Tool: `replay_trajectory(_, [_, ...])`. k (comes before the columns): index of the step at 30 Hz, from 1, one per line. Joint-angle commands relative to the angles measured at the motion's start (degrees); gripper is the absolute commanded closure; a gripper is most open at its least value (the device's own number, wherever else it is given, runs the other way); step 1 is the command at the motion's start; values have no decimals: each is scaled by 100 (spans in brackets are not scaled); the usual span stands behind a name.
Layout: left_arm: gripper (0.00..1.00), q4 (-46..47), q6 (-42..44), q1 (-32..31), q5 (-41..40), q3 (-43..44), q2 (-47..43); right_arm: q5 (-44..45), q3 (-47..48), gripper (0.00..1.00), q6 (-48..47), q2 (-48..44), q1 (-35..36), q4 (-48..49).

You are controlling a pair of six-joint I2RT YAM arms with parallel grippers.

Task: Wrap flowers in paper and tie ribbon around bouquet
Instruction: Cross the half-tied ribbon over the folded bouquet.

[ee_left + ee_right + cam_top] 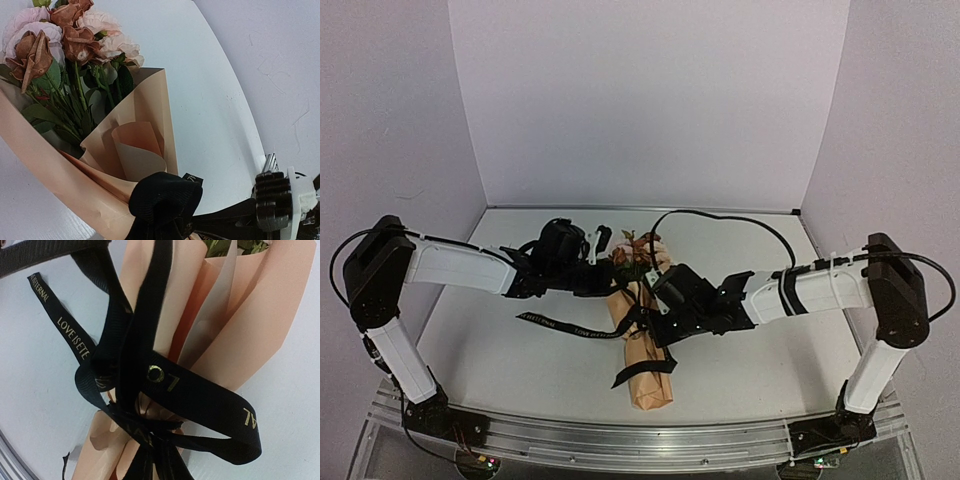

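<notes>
saw bouquet [645, 345] lying mid counter [520, 370], ribbon [565, 326] looped loose round its middle. found left fingers [598, 272] squeezed together; couldn't tell about right fingers [655, 298]. could undo loose loop or drag bouquet sideways by tugging too hard.

A white table [510, 350] spans the scene. A pale back wall [650, 100] stands at its far edge, with side panels [380, 120] left and right. A ribbed metal rail [620, 442] runs along the near edge.
</notes>
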Motion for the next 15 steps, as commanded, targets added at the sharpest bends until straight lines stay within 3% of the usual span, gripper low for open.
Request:
replay_trajectory(1, [100, -191, 78, 71, -98, 40, -114, 509, 37, 100, 62, -449, 32, -286])
replay_trajectory(9, [100, -173, 99, 184, -115, -294, -297, 1285, 297, 100, -232, -1087, 32, -1779])
replay_trajectory(15, [100, -93, 128, 212, -95, -477, -385, 1894, 899, 100, -872, -1077, 31, -2880])
